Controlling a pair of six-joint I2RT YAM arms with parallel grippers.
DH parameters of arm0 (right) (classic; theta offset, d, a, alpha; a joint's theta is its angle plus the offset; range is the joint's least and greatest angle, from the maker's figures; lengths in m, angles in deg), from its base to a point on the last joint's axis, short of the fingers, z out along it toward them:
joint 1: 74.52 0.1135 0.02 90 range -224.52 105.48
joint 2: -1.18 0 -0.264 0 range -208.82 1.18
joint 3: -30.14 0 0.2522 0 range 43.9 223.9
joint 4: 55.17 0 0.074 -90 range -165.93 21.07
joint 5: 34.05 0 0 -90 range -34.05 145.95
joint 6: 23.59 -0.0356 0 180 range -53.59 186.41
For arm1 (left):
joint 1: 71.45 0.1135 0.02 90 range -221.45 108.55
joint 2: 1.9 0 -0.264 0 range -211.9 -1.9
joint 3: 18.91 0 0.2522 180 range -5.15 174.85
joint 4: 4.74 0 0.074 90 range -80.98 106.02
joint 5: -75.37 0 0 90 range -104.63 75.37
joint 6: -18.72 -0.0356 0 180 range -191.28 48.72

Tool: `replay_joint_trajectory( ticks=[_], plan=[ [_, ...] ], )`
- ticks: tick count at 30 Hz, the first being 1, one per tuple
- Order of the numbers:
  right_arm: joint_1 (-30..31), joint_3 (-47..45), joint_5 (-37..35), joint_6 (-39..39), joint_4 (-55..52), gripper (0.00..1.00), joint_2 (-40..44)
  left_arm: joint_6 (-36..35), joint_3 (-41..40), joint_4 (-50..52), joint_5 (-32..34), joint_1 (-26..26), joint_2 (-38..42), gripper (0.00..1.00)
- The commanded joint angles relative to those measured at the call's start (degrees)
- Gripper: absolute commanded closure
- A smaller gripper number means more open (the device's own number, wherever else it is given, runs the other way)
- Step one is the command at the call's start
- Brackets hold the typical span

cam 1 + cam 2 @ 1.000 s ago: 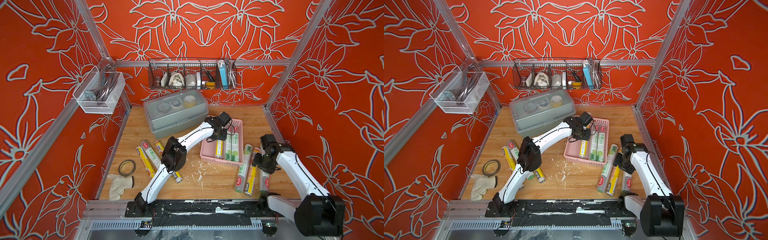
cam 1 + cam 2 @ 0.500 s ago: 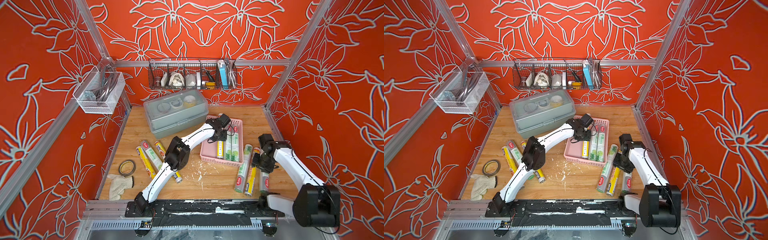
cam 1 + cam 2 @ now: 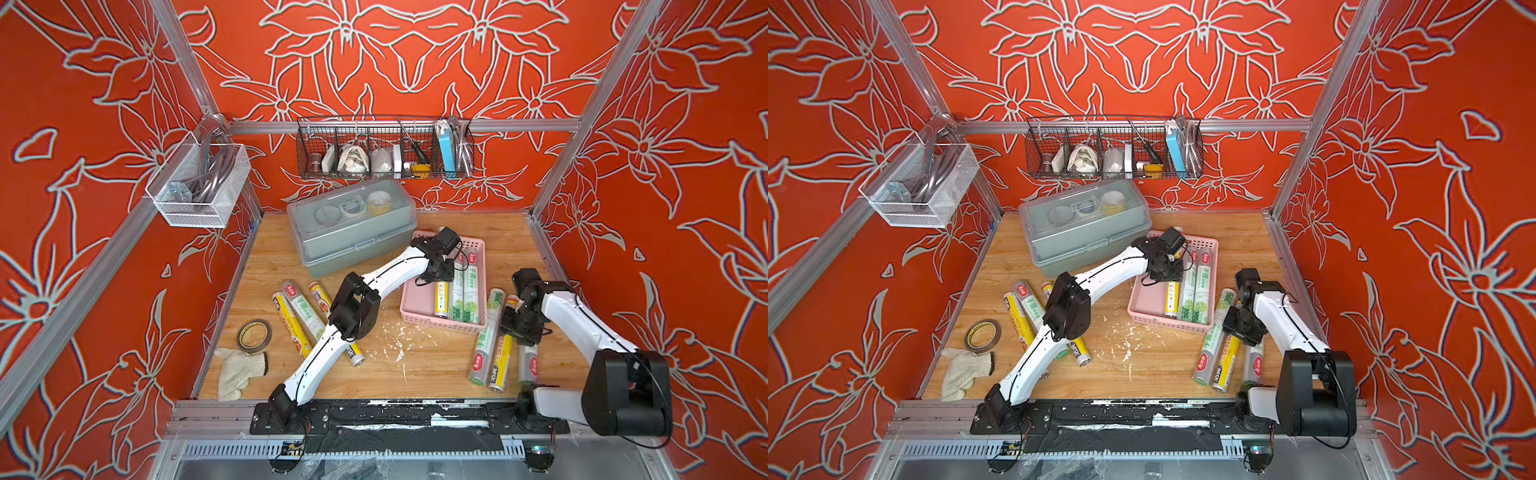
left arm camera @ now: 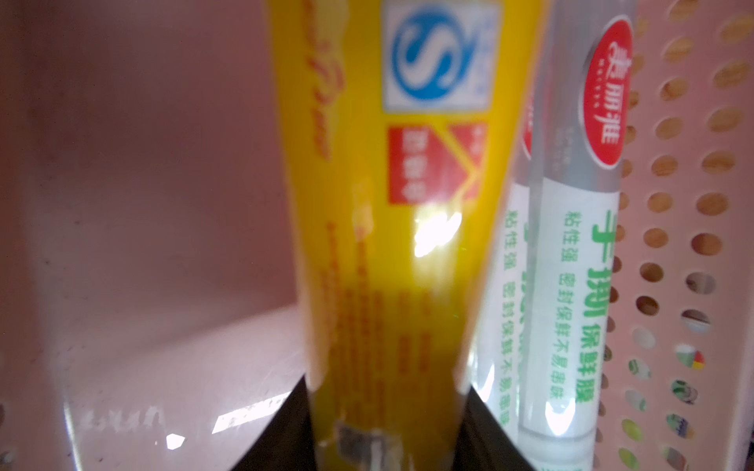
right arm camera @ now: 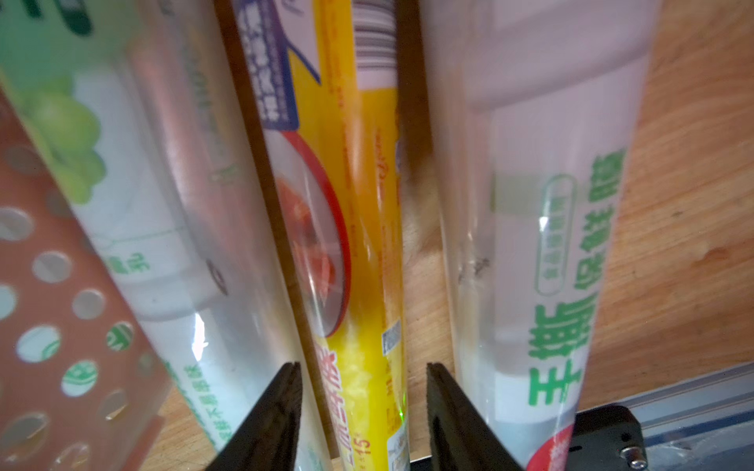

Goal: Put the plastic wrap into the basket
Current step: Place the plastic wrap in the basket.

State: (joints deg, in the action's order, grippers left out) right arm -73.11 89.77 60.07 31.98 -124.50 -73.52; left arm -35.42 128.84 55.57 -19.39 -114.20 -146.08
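The pink basket (image 3: pixel 419 311) (image 3: pixel 1145 305) stands right of centre and holds two white-green plastic wrap rolls (image 3: pixel 471 291) and a yellow roll (image 3: pixel 441 300) (image 4: pixel 391 204). My left gripper (image 3: pixel 440 275) (image 4: pixel 387 387) is down inside the basket, its fingers against both sides of that yellow roll, which lies beside the white-green ones (image 4: pixel 571 285). My right gripper (image 3: pixel 515 328) (image 5: pixel 363 367) is open astride a yellow roll (image 3: pixel 500 361) (image 5: pixel 359 265) on the table, with wood showing by one finger. White-green rolls (image 3: pixel 486 336) (image 3: pixel 528 363) flank it. More rolls (image 3: pixel 305 309) lie at the left.
A grey lidded box (image 3: pixel 353 232) stands behind the basket. A brown tape ring (image 3: pixel 254 333) and a white glove (image 3: pixel 239 370) lie at the front left. A black wire basket (image 3: pixel 384 151) and a white mesh basket (image 3: pixel 199 187) hang on the walls. White flecks litter the wood.
The left gripper has stayed inside the basket at the yellow roll. The right gripper has settled closer over the yellow roll on the table and its jaws have narrowed.
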Motion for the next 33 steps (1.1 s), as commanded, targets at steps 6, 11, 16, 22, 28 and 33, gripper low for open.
replay_joint_trajectory(
  ticks=[6, 11, 16, 22, 28, 33],
  plan=[
    [-0.4, -1.5, 0.4, -0.6, 1.9, 0.49, -0.8, 0.4, 0.4, -0.7, -1.2, 0.1, -3.6, 0.45],
    [-0.5, -1.8, 0.4, -1.0, 2.1, 0.49, -0.6, 0.4, 1.0, -0.7, -1.1, 0.1, -4.5, 0.44],
    [-0.4, -1.9, 0.5, -1.0, 2.0, 0.49, 0.0, 0.2, 0.9, 1.3, -0.4, 0.1, -4.3, 0.43],
    [-0.5, -1.9, 0.5, -1.0, 2.1, 0.49, 0.5, -0.1, -4.6, -0.6, -0.6, -0.3, 2.2, 0.58],
    [-0.4, -1.7, 0.4, -0.7, 2.0, 0.49, 0.4, 0.2, -4.8, 2.5, -1.4, -0.3, 5.7, 0.68],
    [-0.4, -1.4, 0.4, -0.6, 1.8, 0.49, 0.7, 0.3, -1.8, 6.6, -3.5, -0.3, 4.1, 0.67]
  ],
)
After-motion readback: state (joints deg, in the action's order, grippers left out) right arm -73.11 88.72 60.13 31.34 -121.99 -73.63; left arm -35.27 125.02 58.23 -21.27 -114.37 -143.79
